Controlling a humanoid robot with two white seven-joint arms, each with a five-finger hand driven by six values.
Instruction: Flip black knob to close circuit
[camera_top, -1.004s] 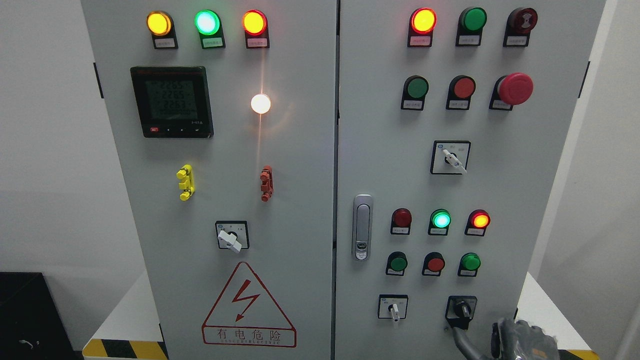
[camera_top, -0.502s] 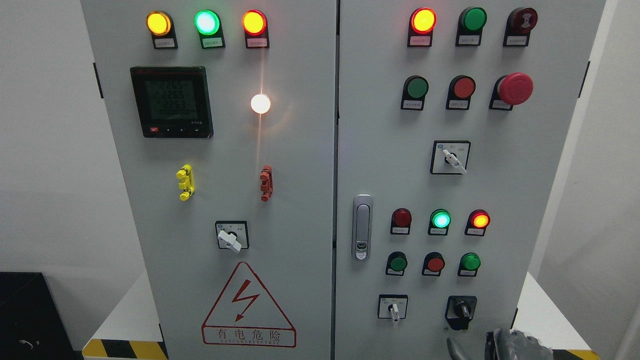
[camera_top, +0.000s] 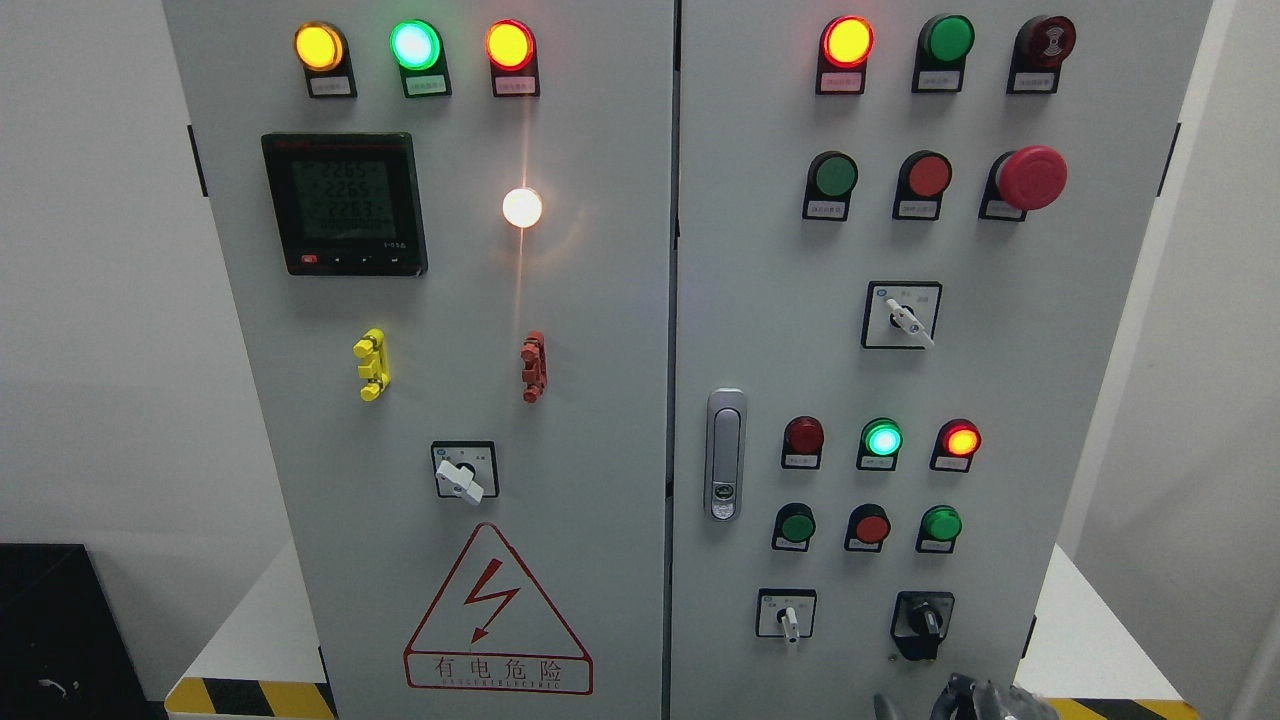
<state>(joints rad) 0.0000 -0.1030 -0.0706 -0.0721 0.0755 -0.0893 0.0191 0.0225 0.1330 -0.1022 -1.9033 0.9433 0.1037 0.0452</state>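
So it's a big grey electrical cabinet (camera_top: 560, 300) with two doors, sitting on a white bench (camera_top: 250, 630) with yellow-black hazard tape along the front edge. Left door has a digital meter (camera_top: 344, 204) up top showing some numbers, plus a triangular red warning sign (camera_top: 497, 615) with a lightning bolt near the bottom. Right door carries a red mushroom stop button (camera_top: 1030, 177) up high and a silver door latch (camera_top: 725, 455) by the seam. The black knob (camera_top: 923, 622) is at the lower right of the right door, on its black plate, just right of a small white-handled selector switch (camera_top: 787, 615); its pointer sits roughly upright, tilted a touch. Right hand (camera_top: 975, 700) only just pokes in at the bottom edge, below the knob and not touching it. Only a sliver of dark fingers shows, so can't tell if they're spread or curled.
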